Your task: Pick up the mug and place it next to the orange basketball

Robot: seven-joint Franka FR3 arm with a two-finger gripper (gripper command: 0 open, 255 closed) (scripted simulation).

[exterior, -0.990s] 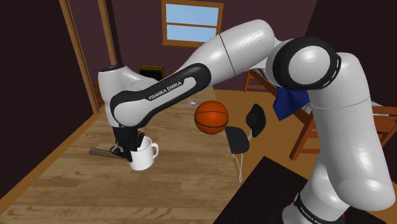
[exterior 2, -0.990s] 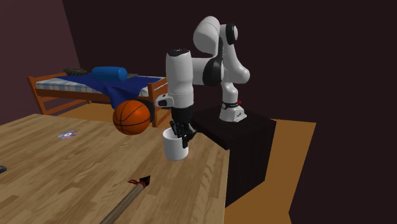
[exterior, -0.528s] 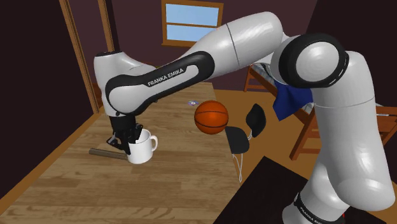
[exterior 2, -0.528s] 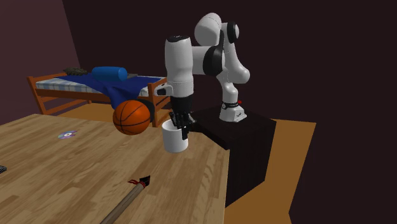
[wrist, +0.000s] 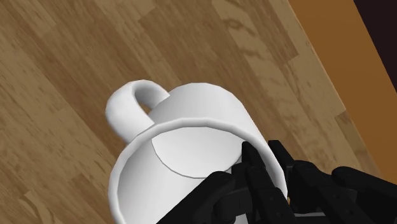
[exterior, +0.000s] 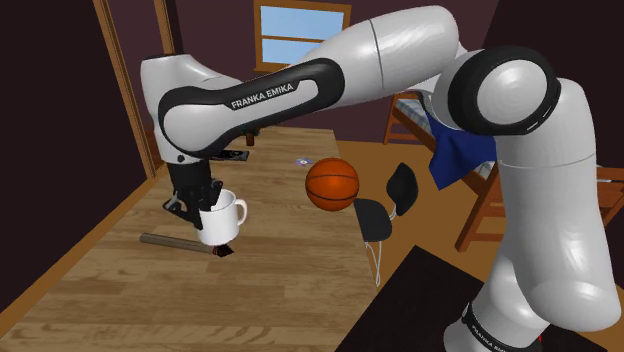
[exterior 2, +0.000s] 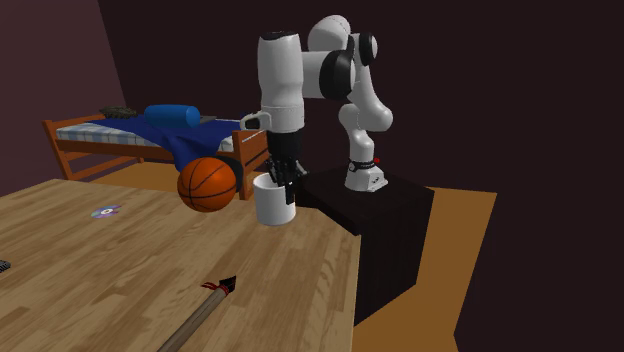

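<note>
One marking can be read: "FRANKA EMIKA", printed in white capitals along the dark band of the arm (exterior: 268, 96), set just above the gripper (exterior: 206, 208) in the shoulder view.

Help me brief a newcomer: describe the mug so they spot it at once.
Find the wooden table, then the orange basketball. Nearby the black hand clasps the mug: plain white, loop handle, unlike the long brown stick below.
</note>
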